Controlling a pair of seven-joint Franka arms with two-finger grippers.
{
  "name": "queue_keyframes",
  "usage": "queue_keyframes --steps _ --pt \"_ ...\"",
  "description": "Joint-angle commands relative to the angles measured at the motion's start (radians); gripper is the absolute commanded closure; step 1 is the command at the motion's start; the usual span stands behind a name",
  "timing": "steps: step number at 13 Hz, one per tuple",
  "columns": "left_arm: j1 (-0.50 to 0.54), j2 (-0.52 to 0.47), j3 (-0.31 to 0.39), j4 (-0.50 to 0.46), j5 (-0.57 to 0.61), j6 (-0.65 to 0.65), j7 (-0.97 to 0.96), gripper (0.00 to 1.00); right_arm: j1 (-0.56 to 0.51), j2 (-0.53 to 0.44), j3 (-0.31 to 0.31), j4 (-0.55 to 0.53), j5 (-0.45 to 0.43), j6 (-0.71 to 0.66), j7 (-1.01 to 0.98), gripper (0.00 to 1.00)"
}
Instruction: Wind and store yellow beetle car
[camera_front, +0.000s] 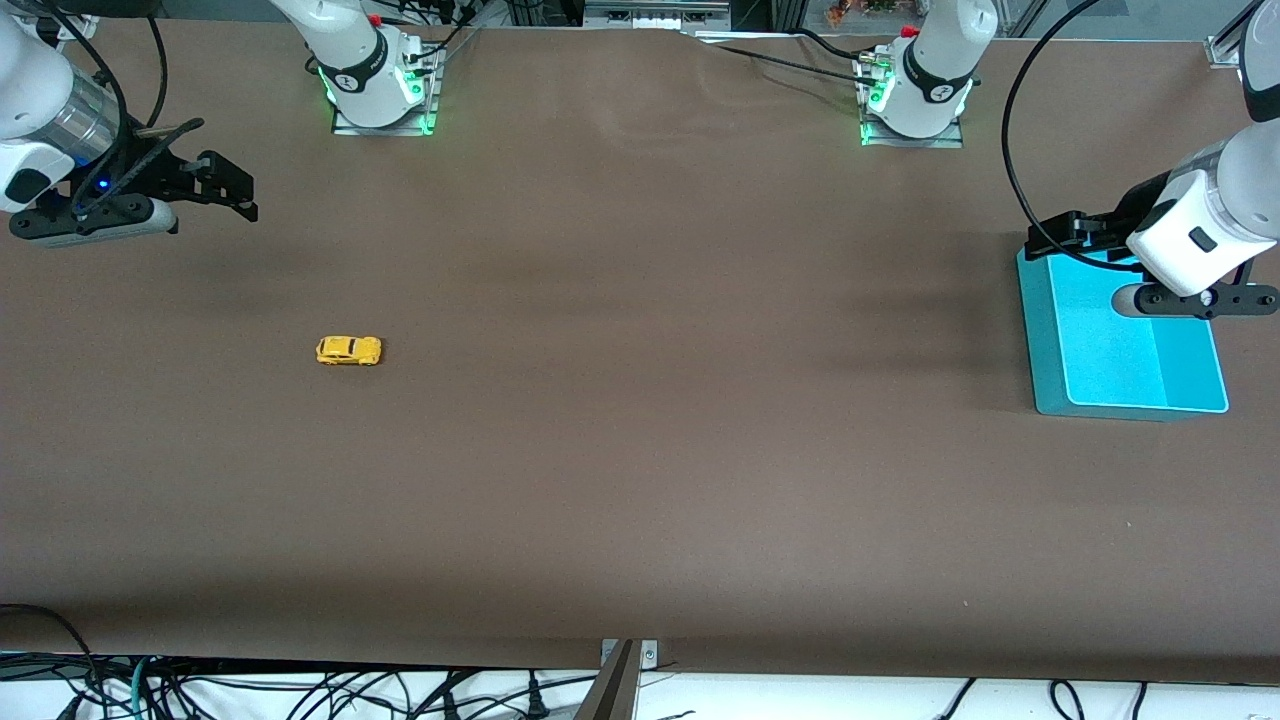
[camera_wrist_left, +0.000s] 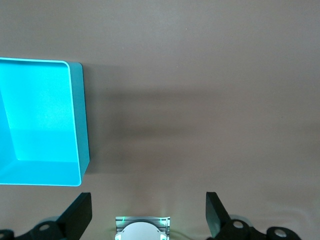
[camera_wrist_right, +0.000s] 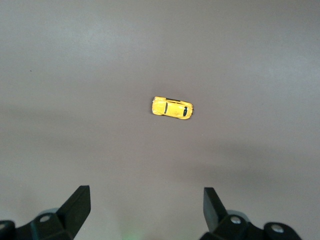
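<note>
The yellow beetle car (camera_front: 348, 350) stands alone on the brown table toward the right arm's end, on its wheels. It also shows in the right wrist view (camera_wrist_right: 171, 108), well apart from the fingers. My right gripper (camera_front: 225, 186) is open and empty, up in the air over the table edge at the right arm's end; in its own view the gripper (camera_wrist_right: 145, 210) has its jaws spread wide. My left gripper (camera_front: 1065, 232) is open and empty, over the rim of the turquoise bin (camera_front: 1130, 350); in its own view the gripper (camera_wrist_left: 148, 212) has wide-spread jaws.
The turquoise bin (camera_wrist_left: 45, 125) sits at the left arm's end of the table and looks empty. The two arm bases (camera_front: 380, 80) stand along the table edge farthest from the front camera. Cables hang below the nearest table edge.
</note>
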Motion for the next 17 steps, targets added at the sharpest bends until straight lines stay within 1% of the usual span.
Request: queue_keyframes --steps 1,13,15,17 --pt "-0.002 0.008 0.002 0.017 0.007 -0.002 0.001 0.0 0.0 -0.007 0.0 -0.004 -0.013 -0.006 0.016 0.0" --pt "-0.002 0.007 0.003 0.017 0.007 -0.002 0.001 0.0 -0.001 -0.004 0.0 -0.015 -0.013 0.003 0.018 0.0" --pt "-0.002 0.008 0.003 0.017 0.007 -0.002 0.001 0.0 -0.001 0.002 0.0 -0.056 -0.013 0.052 0.007 0.0" --pt "-0.002 0.008 0.003 0.017 0.006 -0.002 0.001 0.0 0.0 0.018 0.0 -0.126 -0.013 0.136 -0.094 0.0"
